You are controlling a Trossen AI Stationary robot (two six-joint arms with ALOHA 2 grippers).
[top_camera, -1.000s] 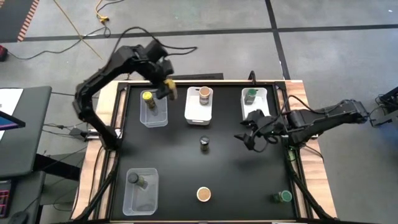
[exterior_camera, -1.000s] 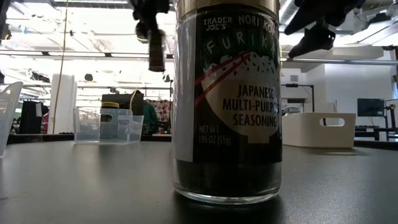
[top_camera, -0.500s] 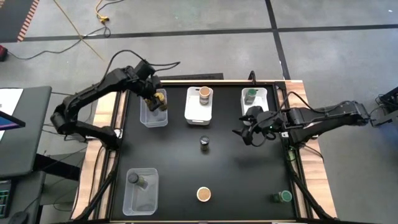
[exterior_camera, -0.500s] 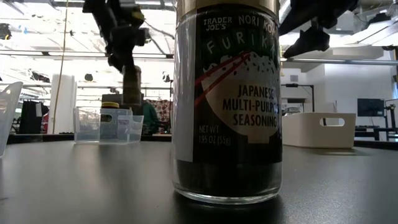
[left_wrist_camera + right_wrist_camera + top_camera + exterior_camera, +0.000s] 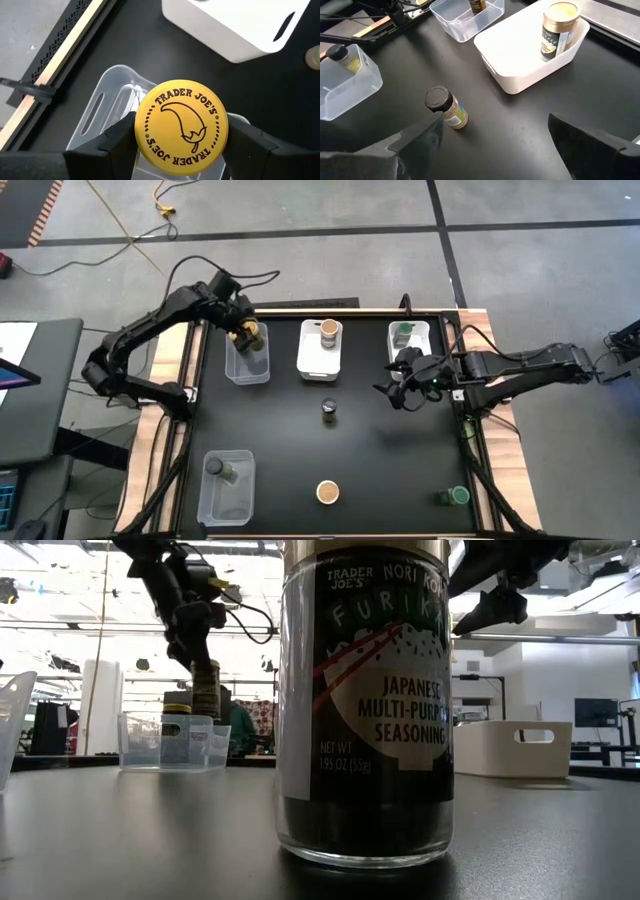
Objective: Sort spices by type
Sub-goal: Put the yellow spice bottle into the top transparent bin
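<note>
My left gripper is shut on a yellow-topped spice jar over the clear bin at the far left; in the low view the jar hangs beside another yellow-topped jar in that bin. My right gripper hovers open above the table, near the white bin holding a green-topped jar. A dark-topped jar stands mid-table. A tan-topped jar and a green-topped jar stand near the front edge. My left gripper pinches the yellow-topped jar between its two fingers, on opposite sides just under the lid. The fingers come from above, pointing down. The jar hangs upright and lifted clear, its base about level with the clear bin's rim.
A white bin at the far middle holds a tan-topped jar. A clear bin at the near left holds a dark-topped jar. Bare black table lies between the mid-table jar and my right gripper.
My left gripper has carried the yellow-topped jar toward the table's left and down, from high beside the far-left clear bin to just above it. The jar has stayed upright in the hold.
</note>
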